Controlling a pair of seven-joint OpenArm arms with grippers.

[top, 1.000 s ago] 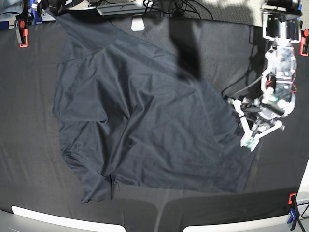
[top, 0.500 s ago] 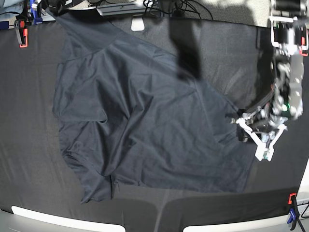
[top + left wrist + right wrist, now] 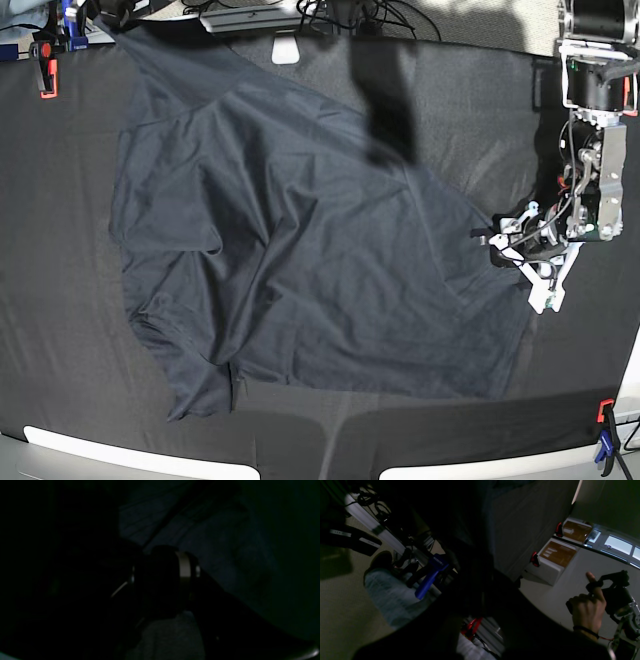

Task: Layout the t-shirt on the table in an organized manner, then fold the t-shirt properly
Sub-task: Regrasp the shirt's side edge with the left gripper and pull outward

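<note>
Right off the left fingers (image 3: pixel 522 262) is where it all hinges: in the base view they sit at the shirt's edge nearest them, jaws partway apart. We can't tell if any fabric is between them or if they're just touching the hem. The left wrist view is nearly black and only gives us dim folds of cloth past the fingers, so no help there.

From those fingers the t-shirt (image 3: pixel 300 250) spreads away across the counter (image 3: pixel 60 300), its long axis running slantwise from the corner near them toward the far corner at the back edge. That far corner looks pulled up off the counter, and we reckon that's where the right fingers are. They're out of the base view. The right wrist view is dark cloth only in its upper middle, with the floor and room around it, so we read them as closed, but we can't say on what.

So the left arm is clearly nearer the low edge, the right one to the high corner.

The shirt itself is slate grey, thin, a bit shiny, lying open but rumpled, with deep creases at the side far from the left fingers. Not squared up yet, so we'd say layout isn't done.
</note>
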